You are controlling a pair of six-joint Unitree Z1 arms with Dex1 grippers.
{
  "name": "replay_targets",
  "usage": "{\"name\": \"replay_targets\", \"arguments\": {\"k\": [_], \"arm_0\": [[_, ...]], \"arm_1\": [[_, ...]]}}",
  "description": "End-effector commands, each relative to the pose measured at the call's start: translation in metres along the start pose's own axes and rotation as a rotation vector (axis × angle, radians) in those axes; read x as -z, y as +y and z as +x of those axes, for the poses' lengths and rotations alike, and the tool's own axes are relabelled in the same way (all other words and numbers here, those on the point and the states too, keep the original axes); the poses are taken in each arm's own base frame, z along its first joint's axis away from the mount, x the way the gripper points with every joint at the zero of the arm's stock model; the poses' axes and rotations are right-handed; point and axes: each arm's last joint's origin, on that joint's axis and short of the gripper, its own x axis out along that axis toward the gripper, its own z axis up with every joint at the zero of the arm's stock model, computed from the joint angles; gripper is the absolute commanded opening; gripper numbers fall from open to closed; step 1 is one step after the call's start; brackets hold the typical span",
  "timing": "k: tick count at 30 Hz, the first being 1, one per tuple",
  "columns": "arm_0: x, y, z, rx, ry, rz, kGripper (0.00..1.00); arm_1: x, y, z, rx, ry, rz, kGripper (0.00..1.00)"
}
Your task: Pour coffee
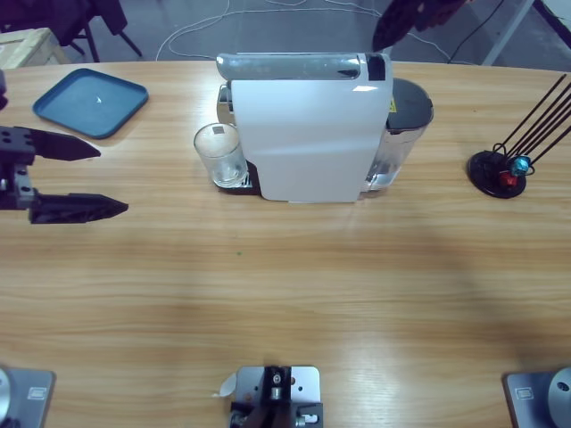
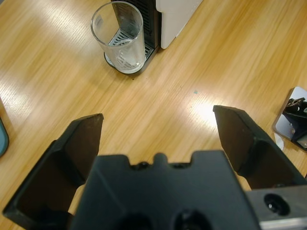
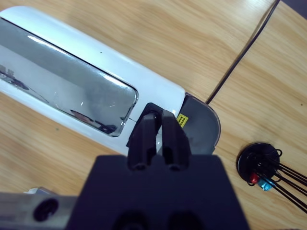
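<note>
A white coffee machine (image 1: 308,134) with a silver top lever (image 1: 294,64) stands mid-table. An upright clear glass (image 1: 219,153) sits on its drip tray at the left end; the same glass (image 2: 118,36) looks colourless inside, and no coffee shows in any view. My left gripper (image 1: 111,180) is open and holds nothing, well to the left of the glass, which lies ahead of it in the left wrist view (image 2: 158,117). My right gripper (image 3: 158,119) is shut on nothing, hovering over the lever's black rear end (image 3: 153,108); from above, the right gripper (image 1: 385,36) is a dark shape.
A clear water tank (image 1: 397,134) sits at the machine's right end. A blue tray (image 1: 89,101) lies far left behind my left gripper. A black stand with thin rods (image 1: 500,171) is at the right, and a cable (image 3: 240,60) runs across the table behind the machine.
</note>
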Motion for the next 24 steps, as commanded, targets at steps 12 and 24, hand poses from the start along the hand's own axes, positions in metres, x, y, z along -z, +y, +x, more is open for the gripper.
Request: {"name": "replay_targets", "arguments": {"k": [12,24], "arm_0": [[0.009,0.000,0.010,0.005,0.034,-0.018,1.000],[0.007,-0.006,-0.007,-0.018,-0.031,-0.044,1.000]], "arm_1": [[0.002,0.008,-0.007,-0.020,-0.026,-0.086,0.000],[0.073,0.004,-0.075,-0.032,-0.180,-0.092,1.000]]}}
